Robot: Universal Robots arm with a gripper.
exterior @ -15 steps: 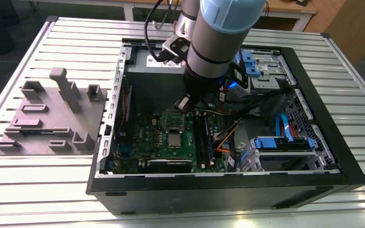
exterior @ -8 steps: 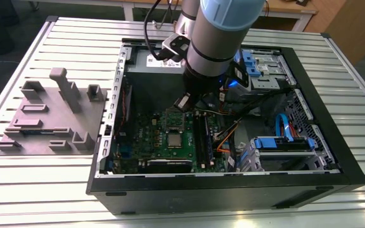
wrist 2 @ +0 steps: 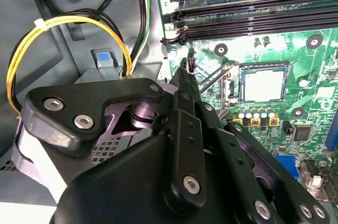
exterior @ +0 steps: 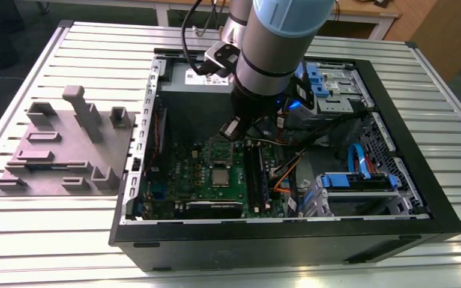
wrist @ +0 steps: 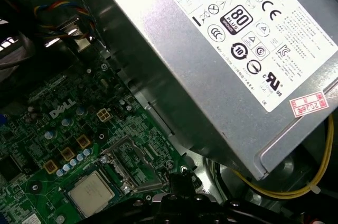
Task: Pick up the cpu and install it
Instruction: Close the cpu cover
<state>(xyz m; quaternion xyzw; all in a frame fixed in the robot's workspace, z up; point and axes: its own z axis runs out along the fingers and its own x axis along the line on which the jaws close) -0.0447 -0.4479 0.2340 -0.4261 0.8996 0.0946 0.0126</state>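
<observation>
On slatted metal table (exterior: 70, 240), open computer case (exterior: 422, 198)

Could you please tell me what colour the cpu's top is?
Shiny silver; the cpu shows best in the second wrist view.

Shiny silver metal tops the cpu (wrist 2: 263, 85), bright against the glossy green motherboard (wrist: 63, 145). The gripper (wrist 2: 189, 84) shows matt black, smooth plastic-looking links with steel screw heads. Dull grey brushed metal on the power supply (wrist: 211, 76), with a white paper label. The ribbed table (exterior: 54, 240) looks like pale satin metal.
</observation>
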